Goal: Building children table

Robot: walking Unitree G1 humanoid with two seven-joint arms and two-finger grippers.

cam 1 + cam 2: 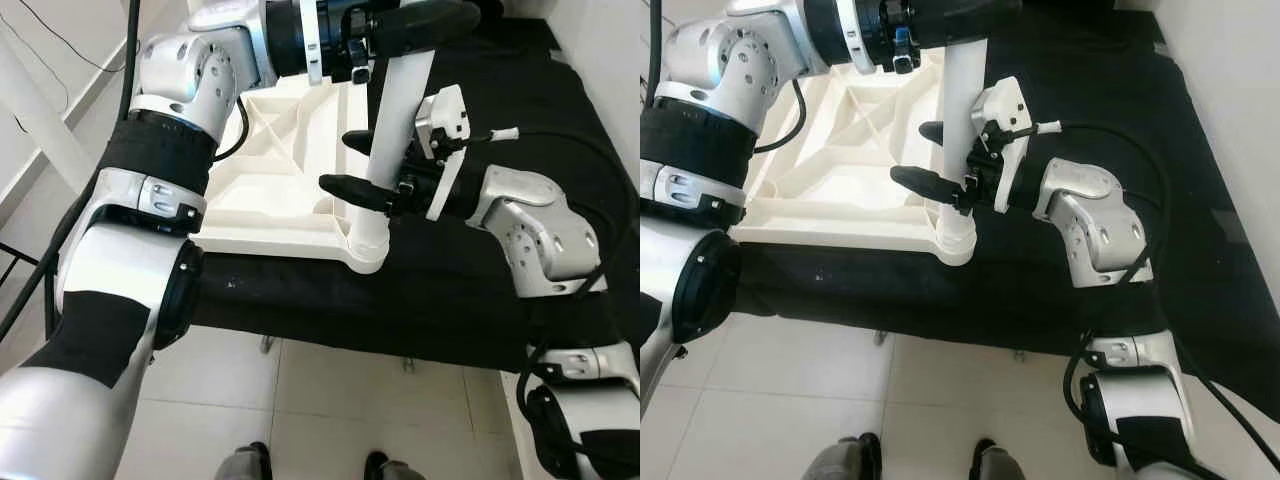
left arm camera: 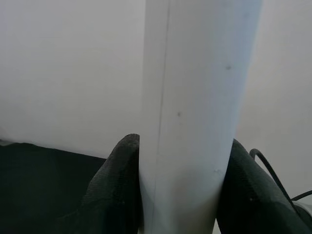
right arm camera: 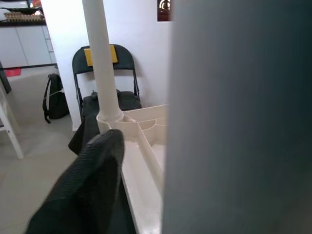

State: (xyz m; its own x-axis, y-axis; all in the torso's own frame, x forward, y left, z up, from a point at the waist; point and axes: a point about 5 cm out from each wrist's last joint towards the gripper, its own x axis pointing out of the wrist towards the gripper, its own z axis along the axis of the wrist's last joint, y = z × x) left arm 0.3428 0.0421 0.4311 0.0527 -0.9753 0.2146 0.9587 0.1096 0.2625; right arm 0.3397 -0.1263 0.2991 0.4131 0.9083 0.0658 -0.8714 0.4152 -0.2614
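Observation:
The white table top (image 1: 270, 190) lies upside down on a black-covered surface. A white leg (image 1: 395, 110) stands upright in the socket (image 1: 365, 245) at its near right corner. My left gripper (image 1: 420, 30) is shut on the upper part of this leg, with black pads (image 2: 117, 185) pressed on both sides. Lower down, my right gripper (image 1: 340, 160) is open with one finger on each side of the leg; one finger (image 3: 87, 185) stands a little apart from it. Another leg (image 3: 102, 63) stands in the near left corner socket.
The black-covered surface (image 1: 480, 300) ends at a near edge above the tiled floor (image 1: 330, 400). A person's shoes (image 1: 245, 465) are on the floor below. A black folding chair (image 3: 124, 58) and a backpack (image 3: 53, 102) stand beyond the table top. A white wall (image 1: 1240, 100) runs along the right.

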